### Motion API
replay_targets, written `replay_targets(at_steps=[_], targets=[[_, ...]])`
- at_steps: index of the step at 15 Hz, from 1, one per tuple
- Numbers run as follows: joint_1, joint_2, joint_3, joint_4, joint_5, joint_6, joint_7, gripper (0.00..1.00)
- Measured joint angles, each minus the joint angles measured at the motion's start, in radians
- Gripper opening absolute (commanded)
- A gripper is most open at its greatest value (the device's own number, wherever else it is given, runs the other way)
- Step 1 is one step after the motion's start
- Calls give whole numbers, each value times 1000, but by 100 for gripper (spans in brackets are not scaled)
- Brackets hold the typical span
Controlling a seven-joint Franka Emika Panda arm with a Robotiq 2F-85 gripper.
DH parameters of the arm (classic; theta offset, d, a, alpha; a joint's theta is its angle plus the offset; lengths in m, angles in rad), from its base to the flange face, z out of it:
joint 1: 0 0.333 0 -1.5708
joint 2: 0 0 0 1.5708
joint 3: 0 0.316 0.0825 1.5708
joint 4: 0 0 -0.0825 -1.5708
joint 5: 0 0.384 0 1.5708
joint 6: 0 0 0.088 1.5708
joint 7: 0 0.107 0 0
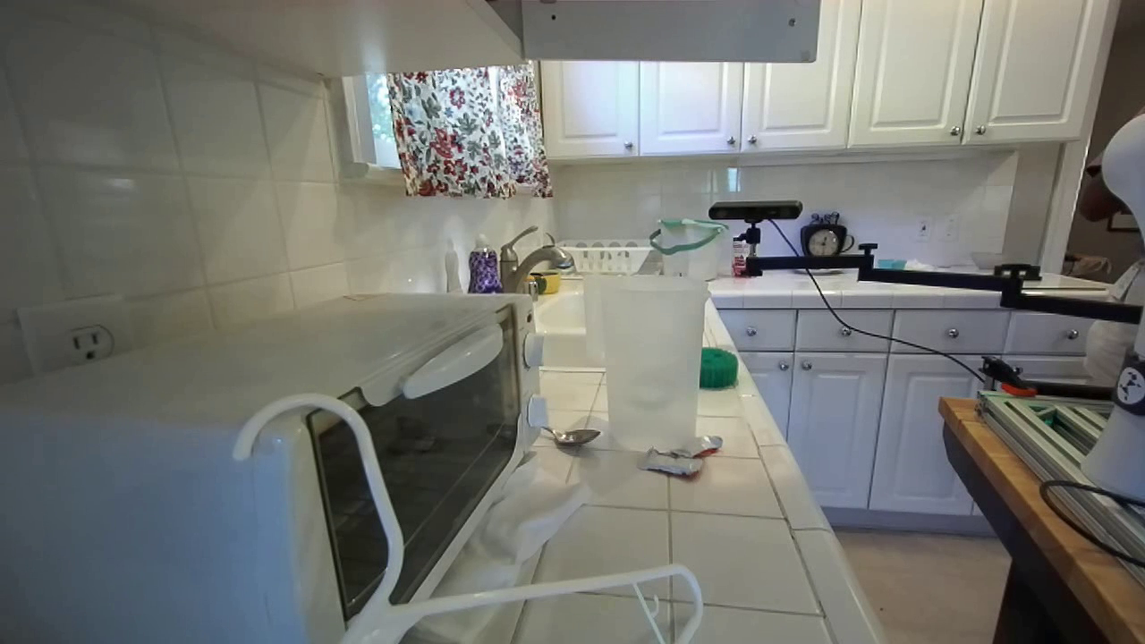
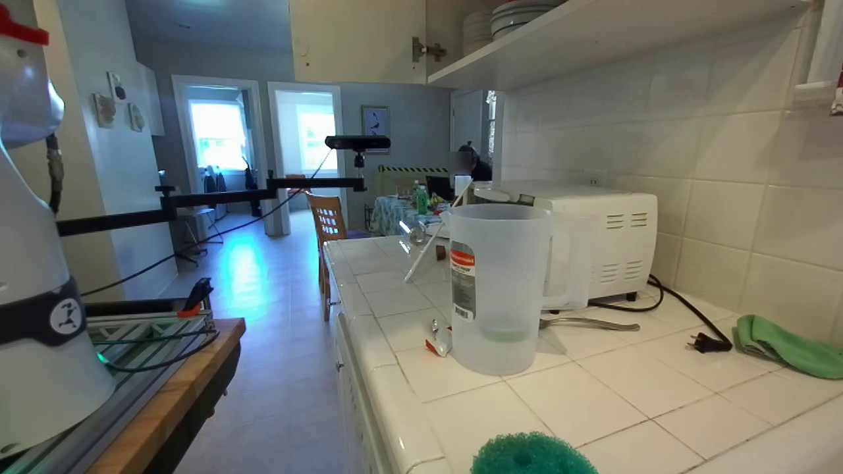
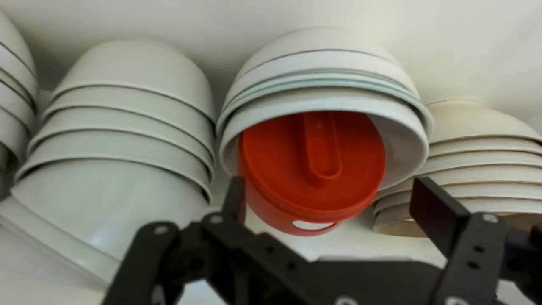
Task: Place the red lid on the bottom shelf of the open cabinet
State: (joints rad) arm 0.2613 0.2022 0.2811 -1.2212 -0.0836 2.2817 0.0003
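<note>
Kitchen cabinet (image 2: pixel 612 43) open, upper right. Wrist view: lid (image 3: pixel 288 169) mid-frame, partly in a bowl (image 3: pixel 330 101), hand (image 3: pixel 329 190) spread wide, holding nothing. Can't tell which level; if not bottom, I'd say grasp and placing remain.

Red lid (image 3: pixel 315 163) is smooth, satin plastic; bowls (image 3: pixel 118 135) are smooth and glossy. Pincer (image 3: pixel 329 191) is matt. Pitcher (image 2: pixel 504 289) is frosted plastic; spoon (image 1: pixel 575 437) is metal. Bench (image 2: pixel 593 401) is glossy tile; scourer (image 2: pixel 533 455) near its edge is rough mesh.
</note>
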Motion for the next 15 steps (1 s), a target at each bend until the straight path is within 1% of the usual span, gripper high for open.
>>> replay_targets(at_steps=[4, 7, 11, 15], targets=[[9, -107, 1, -85, -3, -147, 56, 100], [4, -188, -2, -198, 59, -237, 84, 100], [-16, -300, -32, -369, 180, -304, 105, 100], [-35, -424, -64, -527, 244, -344, 138, 100]])
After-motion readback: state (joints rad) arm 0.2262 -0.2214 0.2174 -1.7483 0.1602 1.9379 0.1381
